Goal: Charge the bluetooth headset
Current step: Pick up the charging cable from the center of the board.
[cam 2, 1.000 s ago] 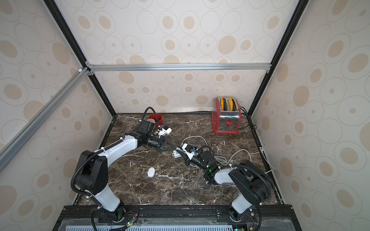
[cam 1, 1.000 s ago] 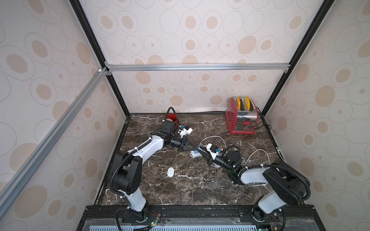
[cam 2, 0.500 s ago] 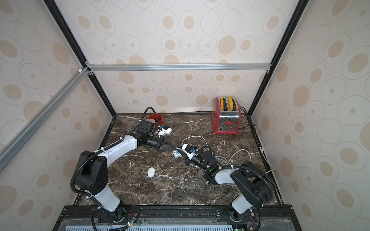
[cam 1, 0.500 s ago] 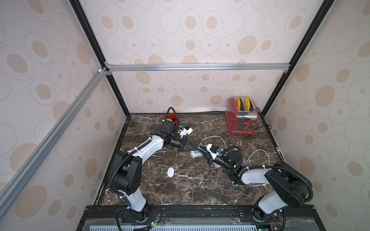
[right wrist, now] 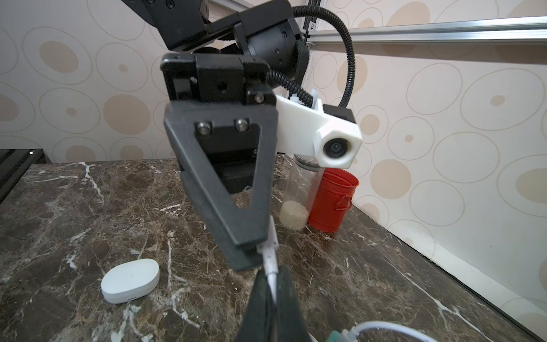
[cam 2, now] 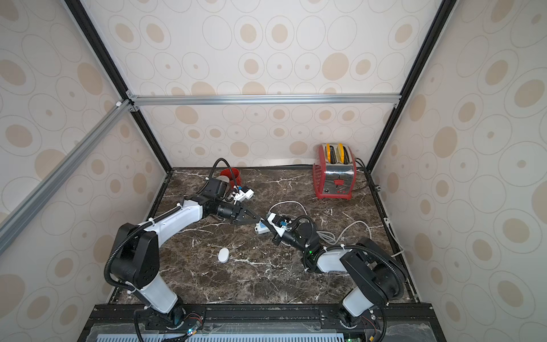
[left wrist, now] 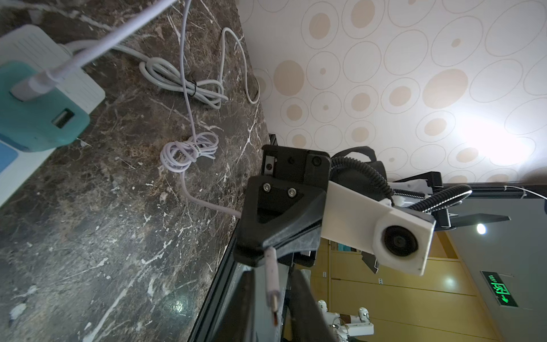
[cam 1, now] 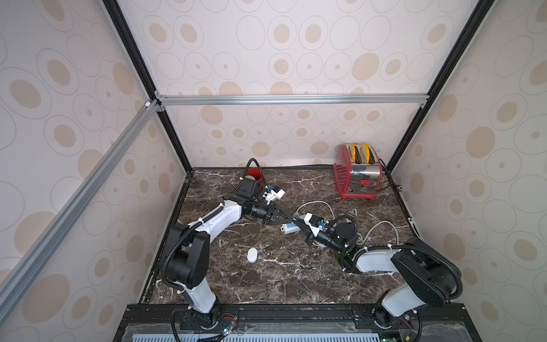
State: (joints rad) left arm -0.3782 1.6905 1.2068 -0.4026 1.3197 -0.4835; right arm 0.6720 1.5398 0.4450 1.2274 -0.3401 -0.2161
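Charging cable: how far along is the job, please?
Done: the charging cable sits in the teal charger on the power strip. In hand: the right pincer is shut on the cable's free end, the left pincer open around it. Remaining: plugging it into the bluetooth headset, lying untouched on the table.

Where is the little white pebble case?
In both top views, the headset case lies on the table, front-left of the power strip, beside the left arm.

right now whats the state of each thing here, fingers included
bluetooth headset, closed, lying unplugged on the table
right fingers, shut on charging cable's free end
left fingers, open, cable tip between them
teal charger, in power strip, one port empty
toaster, both slots filled
red can, upright
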